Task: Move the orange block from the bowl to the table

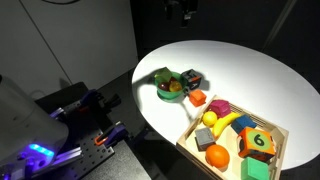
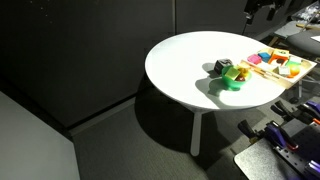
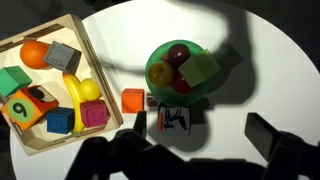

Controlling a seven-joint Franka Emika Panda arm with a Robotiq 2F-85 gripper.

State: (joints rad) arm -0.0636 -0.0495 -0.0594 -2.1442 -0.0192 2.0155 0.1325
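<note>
- One gripper (image 1: 182, 12) is being held high over the table (image 1: 260, 70), facing down.
- Its fingers (image 3: 268, 135) are being held apart, empty.
- On the table, just beside the bowl (image 3: 152, 62), the block (image 3: 133, 100) is lying.

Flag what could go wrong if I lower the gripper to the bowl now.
1. The bowl is packed: a green block and other pieces lie close together, so a grasp could close on the wrong piece.
2. An orange block already sits on the table between bowl and wooden tray; a descent could knock it.
3. A black object lies right beside the bowl and could be struck on the way down.
</note>
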